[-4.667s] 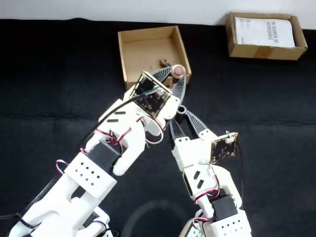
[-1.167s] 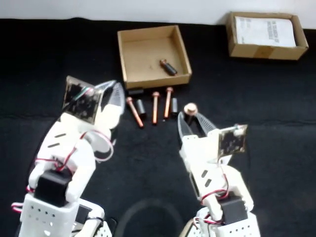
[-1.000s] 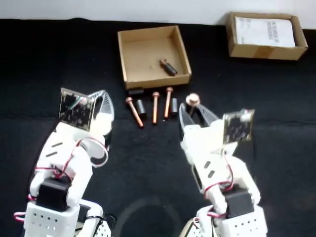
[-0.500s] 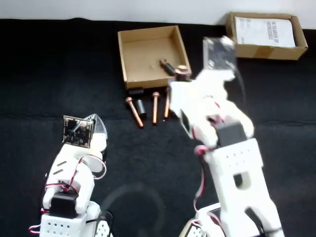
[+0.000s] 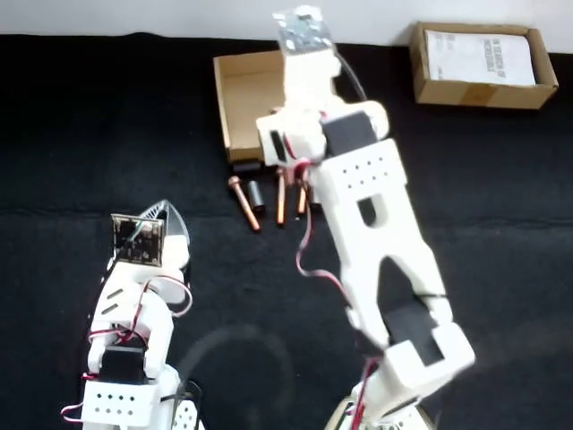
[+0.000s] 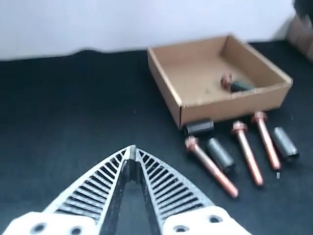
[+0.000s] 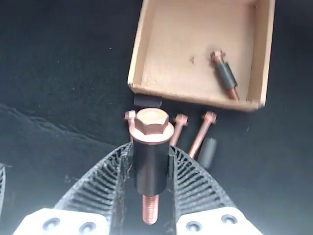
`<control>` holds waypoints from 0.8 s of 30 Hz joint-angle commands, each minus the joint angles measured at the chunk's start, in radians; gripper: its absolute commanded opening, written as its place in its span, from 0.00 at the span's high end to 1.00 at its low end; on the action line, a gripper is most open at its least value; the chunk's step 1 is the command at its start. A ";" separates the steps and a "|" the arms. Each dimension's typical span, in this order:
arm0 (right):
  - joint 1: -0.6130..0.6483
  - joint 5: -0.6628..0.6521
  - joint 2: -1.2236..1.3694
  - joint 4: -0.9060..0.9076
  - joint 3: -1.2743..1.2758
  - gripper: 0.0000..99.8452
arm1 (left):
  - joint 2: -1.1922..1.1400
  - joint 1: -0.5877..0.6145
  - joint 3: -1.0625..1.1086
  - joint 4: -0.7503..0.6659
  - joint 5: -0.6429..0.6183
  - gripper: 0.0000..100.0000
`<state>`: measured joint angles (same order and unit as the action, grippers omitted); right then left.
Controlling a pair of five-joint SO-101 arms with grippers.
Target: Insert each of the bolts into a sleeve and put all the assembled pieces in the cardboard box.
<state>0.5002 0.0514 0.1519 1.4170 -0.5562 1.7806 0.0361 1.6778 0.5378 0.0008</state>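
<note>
My right gripper [image 7: 149,148] is shut on a black sleeve with a copper bolt through it [image 7: 151,128], held upright above the table just in front of the cardboard box [image 7: 142,58]. One assembled piece [image 7: 225,74] lies inside that box. In front of the box lie three loose bolts [image 6: 210,166] [image 6: 247,152] [image 6: 265,139] and three black sleeves [image 6: 199,128] [image 6: 220,154] [image 6: 284,143]. My left gripper [image 6: 131,151] is shut and empty, well back from the parts, at the lower left of the high view [image 5: 170,215]. The right arm [image 5: 358,179] stretches across the box [image 5: 222,98] and hides its right half.
A second cardboard box [image 5: 479,64] with a printed sheet in it stands at the back right. The black cloth [image 5: 89,134] covers the table, and a white wall runs along its far edge.
The right arm has swung from the table's front out toward the cardboard box, carrying the bolt in its sleeve. The left arm has drawn back toward its base.
</note>
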 commanded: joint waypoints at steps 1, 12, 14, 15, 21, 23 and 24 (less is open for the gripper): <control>0.005 -0.066 0.111 0.038 -0.245 0.99 | 0.016 0.010 0.018 0.086 -0.002 0.99; -0.035 -0.176 0.440 0.013 -0.524 0.99 | -0.022 0.010 0.019 0.153 -0.002 0.99; -0.045 -0.198 0.476 -0.018 -0.552 0.99 | -0.061 0.010 0.021 0.150 -0.002 0.99; -0.051 -0.215 0.492 -0.036 -0.564 0.99 | -0.076 0.010 0.022 0.144 -0.002 0.99; -0.082 -0.324 0.561 -0.199 -0.602 0.99 | -0.116 0.013 0.025 0.147 0.000 0.99; -0.096 -0.347 0.582 -0.246 -0.601 0.99 | -0.116 0.013 0.025 0.147 0.000 0.99; -0.099 -0.356 0.595 -0.269 -0.598 0.99 | -0.116 0.013 0.025 0.147 0.000 0.99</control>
<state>0.4281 -0.2677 0.7472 1.2221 -1.0994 1.6686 0.0361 1.6794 0.6882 0.0008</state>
